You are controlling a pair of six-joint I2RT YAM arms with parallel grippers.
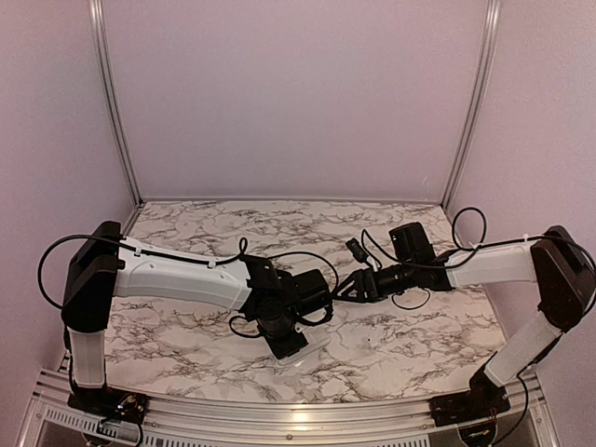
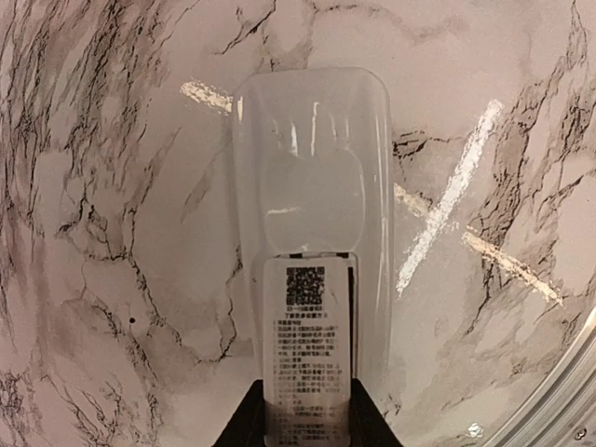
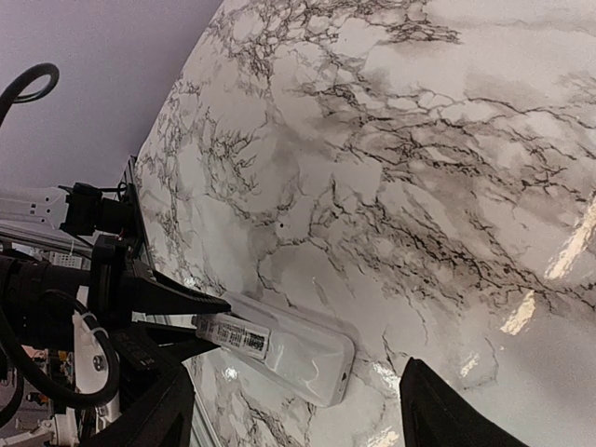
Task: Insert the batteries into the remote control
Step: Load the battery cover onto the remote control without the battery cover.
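The remote control (image 2: 312, 186) lies back-up on or just over the table (image 2: 112, 233), near the front rail (image 2: 549, 410); I cannot tell whether it rests there or is lifted slightly. The left claw (image 2: 309, 424) is clenched on its labelled end, with its fingers (image 2: 244, 424) on either side of the printed sticker (image 2: 309, 354). The right claw (image 1: 352, 284) hangs spread wide and holds nothing, near the remote on its far side but apart from it. No batteries show in any view.

The remote looks like a hollow, glossy plastic shell, so it is probably light, stiff and slick. It should stand a firm pinch across its narrow sides. A push on the free end would likely swing it about the gripped end, and the smooth plastic could slide between the pads. The long edges are the best place to hold it, leaving the back panel uncovered. A dark seam runs round the sticker's panel, so that is probably the battery cover, and it would need only a light sliding push.

The rail is close on the near side, so there is little margin there. The open marble is farther back and to the sides, and the two arms crowd each other over the middle
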